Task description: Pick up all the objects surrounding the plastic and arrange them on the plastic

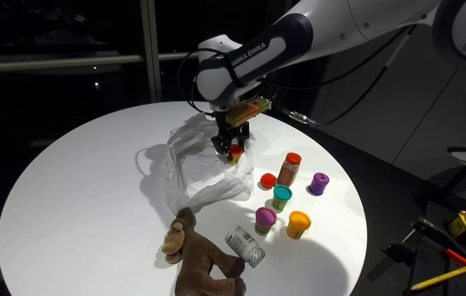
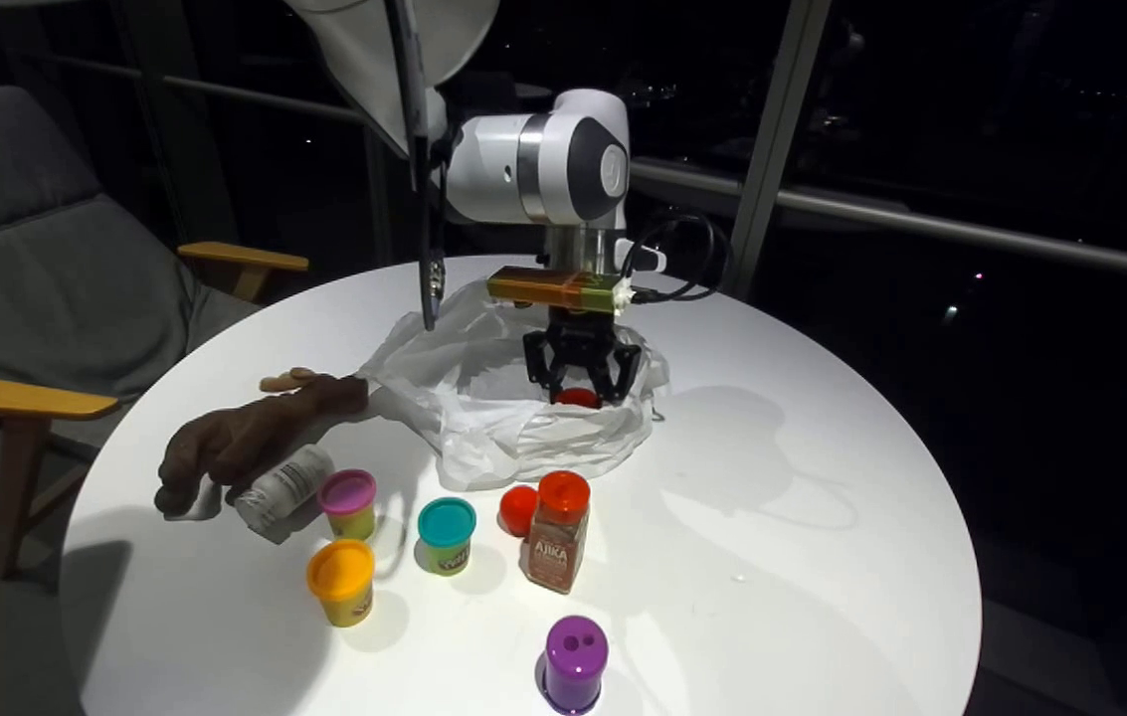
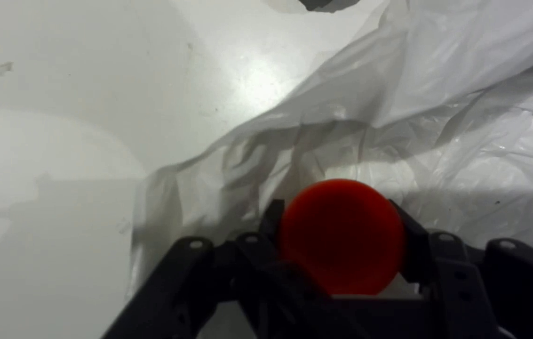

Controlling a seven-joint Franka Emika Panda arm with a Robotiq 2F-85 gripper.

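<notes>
Left to right in an exterior view: the plush toy [image 1: 198,253] lies on the worktop [image 1: 76,197], a bit left of the claw [image 1: 235,151] and well out on its near side. Should be light and squishy, so I'd grab it round the body and expect some give. The plastic bag [image 1: 216,192] sits open around and under the claw. Flimsy stuff, probably snags easily, so I'd keep clear of the rim.

The claw's letting go of the red-lidded tub [image 1: 236,154], within the bag's opening; can't tell if it touches the bottom. Stiff and light, hard to break imo.

Right of the claw, on its near side and outside the bag: the white bottle [image 1: 243,243] lying down (likely rolls, take it across the middle), the pink-lidded tub [image 1: 265,220], the red ball [image 1: 268,181] (might squirt out, so centre the grip), the teal-lidded tub [image 1: 282,197], the spice jar [image 1: 289,169], the orange-lidded tub [image 1: 298,225] and the purple pot [image 1: 318,184]. Tubs look easy, just squeeze below the lid. The jar's maybe slick, and breakable if it's glass.

As for views, the red-lidded tub's yellow wall [image 1: 233,160] shows in an exterior view, while in an exterior view the bag's front fold [image 2: 543,443] hides everything but its red top. The AJIKA label [image 2: 556,551] is only readable there. Wrist view's the one showing the claw on both sides.
</notes>
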